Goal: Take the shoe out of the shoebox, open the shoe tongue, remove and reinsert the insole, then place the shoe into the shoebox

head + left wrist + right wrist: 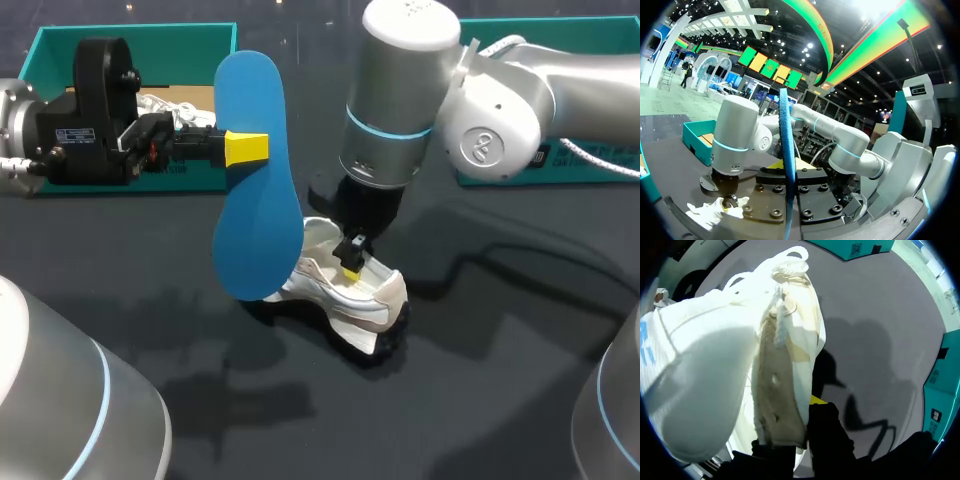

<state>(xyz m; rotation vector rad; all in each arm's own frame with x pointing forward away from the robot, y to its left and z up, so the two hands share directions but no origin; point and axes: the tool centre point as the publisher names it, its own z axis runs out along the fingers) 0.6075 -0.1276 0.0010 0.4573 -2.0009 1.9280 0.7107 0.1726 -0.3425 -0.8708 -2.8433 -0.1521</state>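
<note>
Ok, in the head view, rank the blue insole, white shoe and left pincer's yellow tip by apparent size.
1. blue insole, though held up nearer the camera, so uncertain
2. white shoe, partly hidden
3. yellow tip on the left pincer

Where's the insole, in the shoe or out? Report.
Out: the left gripper pinches the blue insole, whole outline visible outside the shoe.

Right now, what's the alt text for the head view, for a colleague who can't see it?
The left gripper holds a blue insole upright in the air next to a white shoe on the dark table. The right gripper grips the shoe at its opening. A teal shoebox stands behind.
</note>
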